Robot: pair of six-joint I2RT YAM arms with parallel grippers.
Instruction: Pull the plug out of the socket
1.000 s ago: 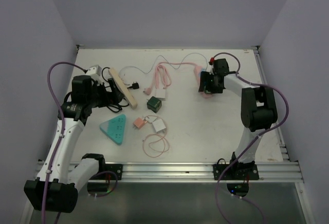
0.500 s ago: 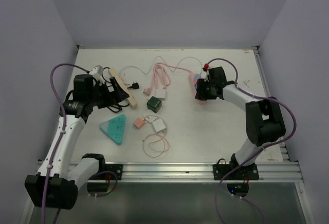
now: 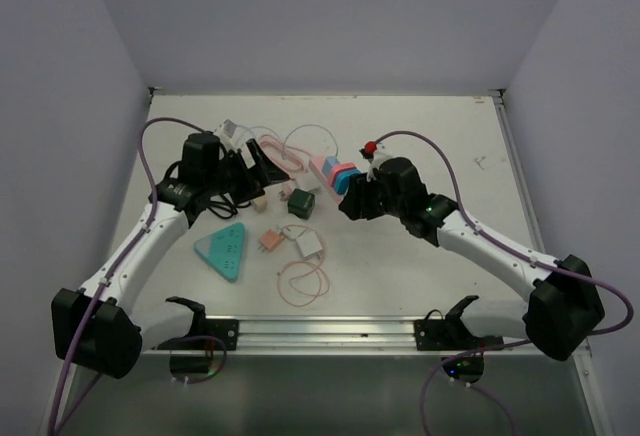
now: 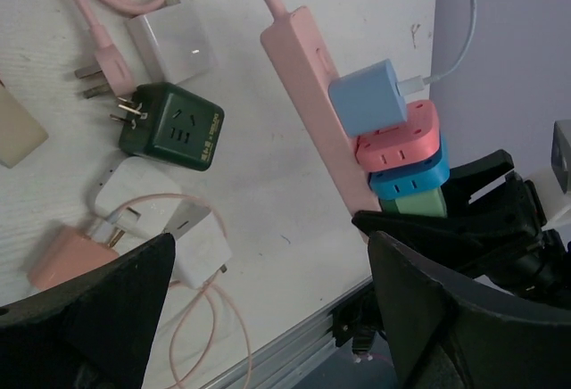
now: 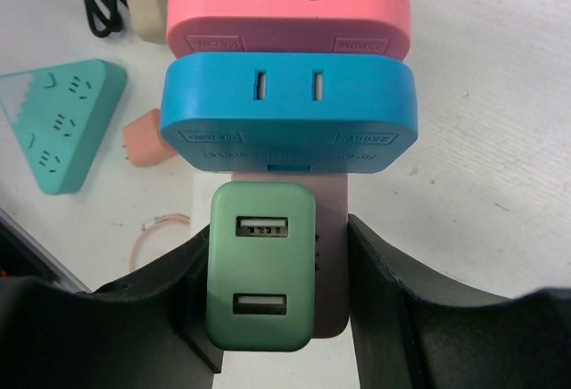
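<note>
right fingers (image 5: 401, 318) pinching the pink power strip (image 4: 303, 77) at its end, flanking the green plug (image 5: 259, 277) — left fingers (image 4: 446, 318) spread wide, left of the strip.

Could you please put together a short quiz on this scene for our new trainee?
1. How many plugs sit in the pink power strip?
2. True or false: the left gripper is open and holds nothing.
3. Which plug is nearest the right gripper? A) light-blue charger B) green USB charger C) pink adapter

Key: 1 four; 2 true; 3 B.
</note>
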